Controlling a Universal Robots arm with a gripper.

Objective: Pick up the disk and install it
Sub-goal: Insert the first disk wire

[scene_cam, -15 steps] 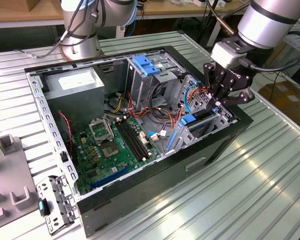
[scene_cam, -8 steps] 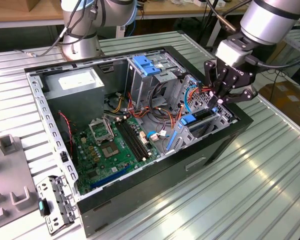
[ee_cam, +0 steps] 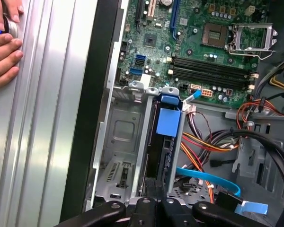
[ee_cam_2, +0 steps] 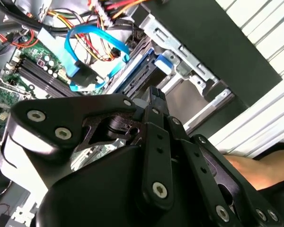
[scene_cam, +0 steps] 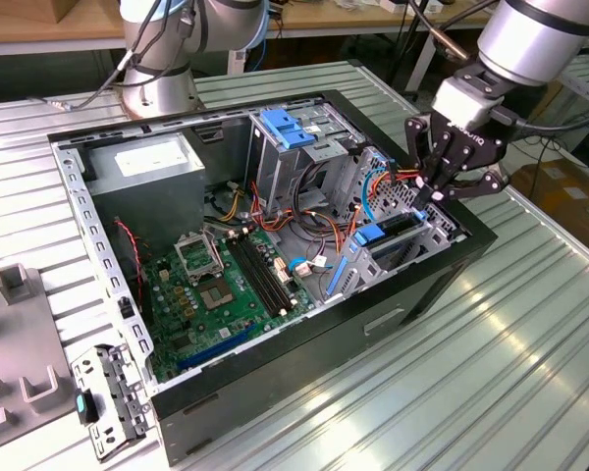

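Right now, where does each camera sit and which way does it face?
Exterior view: off the arm, looking down into the open computer case; arm and gripper at the exterior view's right.
First wrist view: on the wrist, facing the disk in its bay; gripper and a person's hand show.
Second wrist view: on the wrist, looking past the gripper.
Both wrist views share the motherboard.

open computer case [scene_cam: 442,285] on slatted table [scene_cam: 530,373] | motherboard [scene_cam: 226,294] inside | grey power supply [scene_cam: 147,172] in corner
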